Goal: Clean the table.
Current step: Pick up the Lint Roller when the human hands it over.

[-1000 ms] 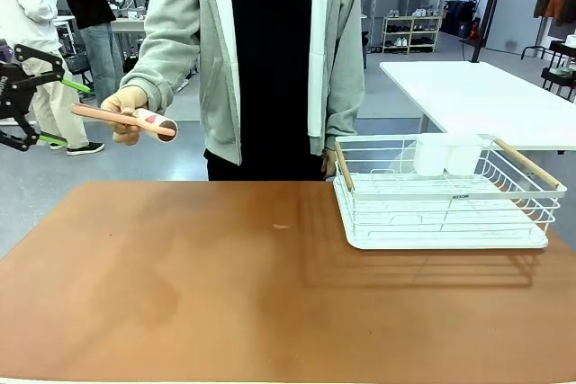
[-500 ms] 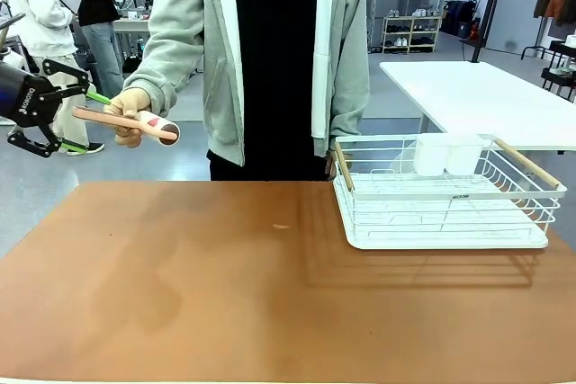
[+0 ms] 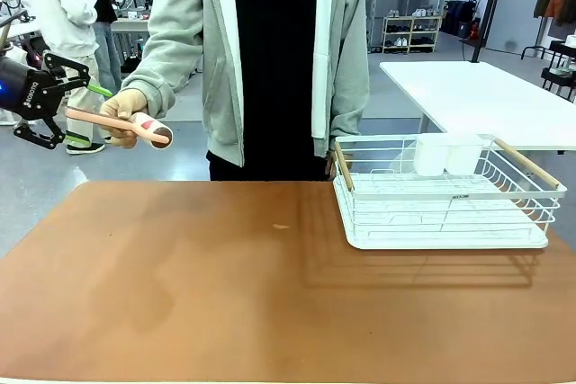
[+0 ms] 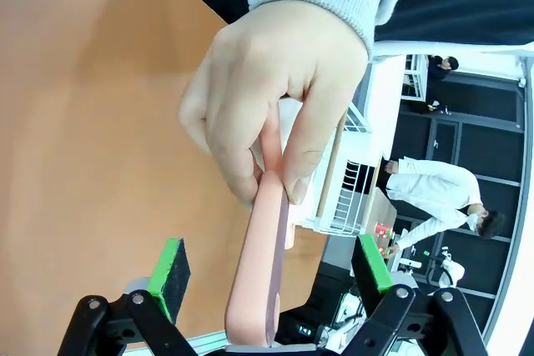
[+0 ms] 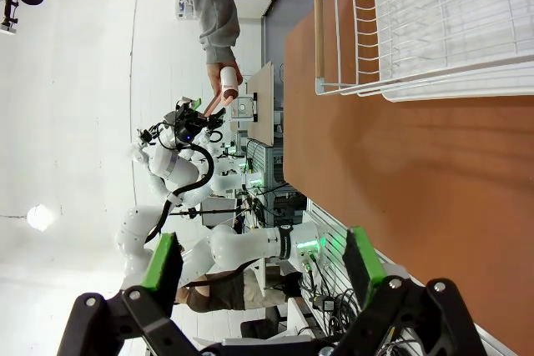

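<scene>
Tabletop (image 3: 225, 294): terracotta, lower frame, well below the handover.
Left claw (image 4: 267, 258): released, upper left of front view.
Roller (image 4: 260, 289): pink handle in person's hand (image 4: 275, 114), long axis lying between the pads, not yet gripped.

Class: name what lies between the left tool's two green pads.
In the left wrist view, the roller's pink handle, held out by the person's hand; the left tool stands open around it.

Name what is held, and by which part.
A person's hand holds the lint roller by its handle, near the head; the left gripper flanks its free end, jaws open.
</scene>
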Robot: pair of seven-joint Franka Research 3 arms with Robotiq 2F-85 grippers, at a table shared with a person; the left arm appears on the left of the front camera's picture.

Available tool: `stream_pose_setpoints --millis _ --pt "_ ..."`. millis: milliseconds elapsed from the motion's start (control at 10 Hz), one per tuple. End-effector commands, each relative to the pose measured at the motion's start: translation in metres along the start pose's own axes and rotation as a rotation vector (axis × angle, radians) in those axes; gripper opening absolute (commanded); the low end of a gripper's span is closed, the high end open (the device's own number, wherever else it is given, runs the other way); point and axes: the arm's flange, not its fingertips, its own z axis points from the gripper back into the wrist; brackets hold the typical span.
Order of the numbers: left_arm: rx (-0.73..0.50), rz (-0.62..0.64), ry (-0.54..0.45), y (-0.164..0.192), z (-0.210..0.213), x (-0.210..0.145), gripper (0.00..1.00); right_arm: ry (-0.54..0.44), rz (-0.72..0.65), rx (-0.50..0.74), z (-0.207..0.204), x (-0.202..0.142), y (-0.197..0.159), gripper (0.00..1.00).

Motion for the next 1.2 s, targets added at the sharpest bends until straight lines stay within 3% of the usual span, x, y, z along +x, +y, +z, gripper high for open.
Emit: stream_pose_setpoints --millis 0,900,1100 --pt "-0.020 -0.002 -0.028 0.0031 -0.0065 0.0065 1.00 0.004 0.010 0.004 -0.0003 -0.0021 0.0035 1.00" --pt "-0.038 -0.016 -0.036 0.0015 -0.0023 0.0082 0.11 0.004 0.010 0.004 -0.0003 -0.0021 0.0035 1.00" --pt "-0.039 -0.005 -0.032 0.0043 -0.0032 0.0081 0.00 0.004 0.010 0.004 -0.0003 -0.0021 0.0035 1.00"
